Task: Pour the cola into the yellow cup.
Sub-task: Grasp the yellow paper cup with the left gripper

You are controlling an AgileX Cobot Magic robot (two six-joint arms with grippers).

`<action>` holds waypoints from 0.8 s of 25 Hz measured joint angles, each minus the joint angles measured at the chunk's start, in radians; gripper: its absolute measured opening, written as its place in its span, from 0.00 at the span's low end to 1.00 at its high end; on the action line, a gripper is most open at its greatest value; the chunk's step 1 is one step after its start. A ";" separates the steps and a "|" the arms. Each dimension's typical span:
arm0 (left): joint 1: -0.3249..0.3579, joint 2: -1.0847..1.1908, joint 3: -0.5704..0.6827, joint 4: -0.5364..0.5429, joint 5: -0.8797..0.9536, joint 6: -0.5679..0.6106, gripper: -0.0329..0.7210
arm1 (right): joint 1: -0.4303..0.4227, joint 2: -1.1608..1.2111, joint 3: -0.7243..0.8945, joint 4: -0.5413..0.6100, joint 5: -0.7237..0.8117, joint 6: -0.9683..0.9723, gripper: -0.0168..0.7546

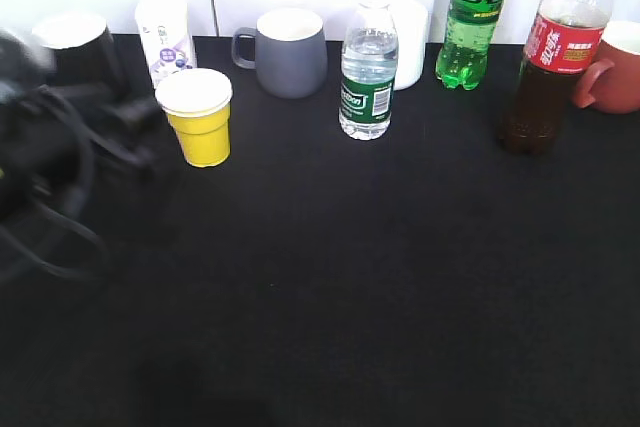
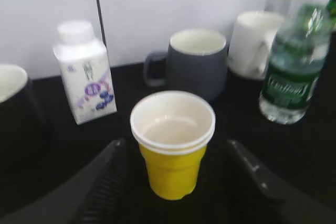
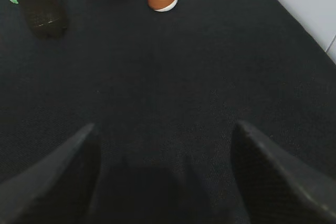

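Black matte cloth [image 1: 400, 277] under tapered yellow paper cup [image 2: 172, 142].

Matt black cloth table [image 1: 400, 277], clear glossy plastic cola [image 1: 552, 57], paper yellow cup [image 1: 199, 117].

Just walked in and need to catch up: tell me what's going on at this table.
The left gripper is open with the yellow cup standing empty ahead of its fingers, not yet gripped. The right gripper is open over bare black table, holding nothing. The cola bottle stands upright at the back right beside a red mug, capped and untouched. No pouring has started.
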 joint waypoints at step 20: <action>0.067 0.628 -0.335 0.054 -0.266 -0.136 0.90 | 0.000 0.000 0.000 0.000 0.000 0.000 0.78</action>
